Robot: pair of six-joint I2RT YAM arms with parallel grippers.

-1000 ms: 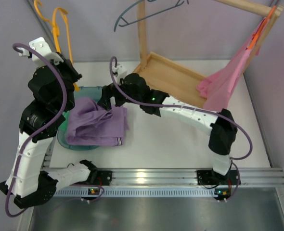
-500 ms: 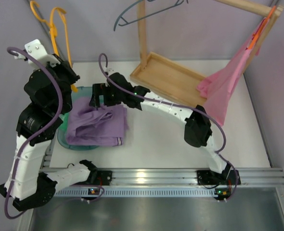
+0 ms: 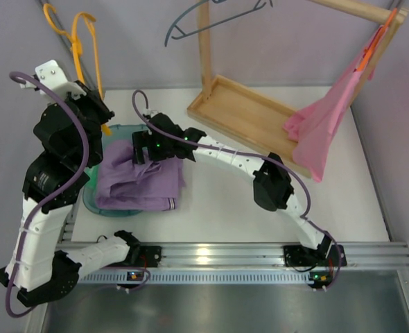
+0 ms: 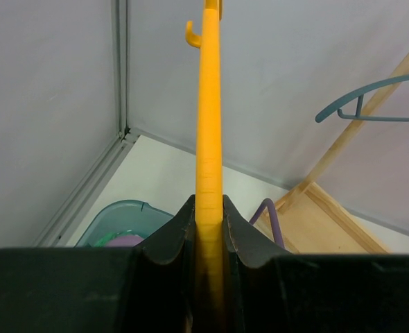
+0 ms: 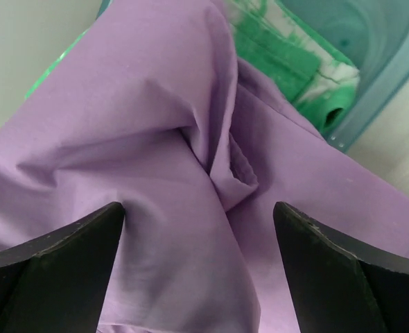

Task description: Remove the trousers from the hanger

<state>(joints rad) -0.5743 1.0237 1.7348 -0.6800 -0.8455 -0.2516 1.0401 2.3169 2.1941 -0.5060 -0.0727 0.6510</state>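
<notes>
The right jaws swung left over the trousers (image 3: 138, 184) at middle left, spread wide; left jaws clamped the bare hanger (image 4: 209, 104) (garment's off, then).

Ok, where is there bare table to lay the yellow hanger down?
Bare table lies near, between the trousers and the right arm; more right of that arm, in front of the pink garment. The basin corner is crowded.
</notes>
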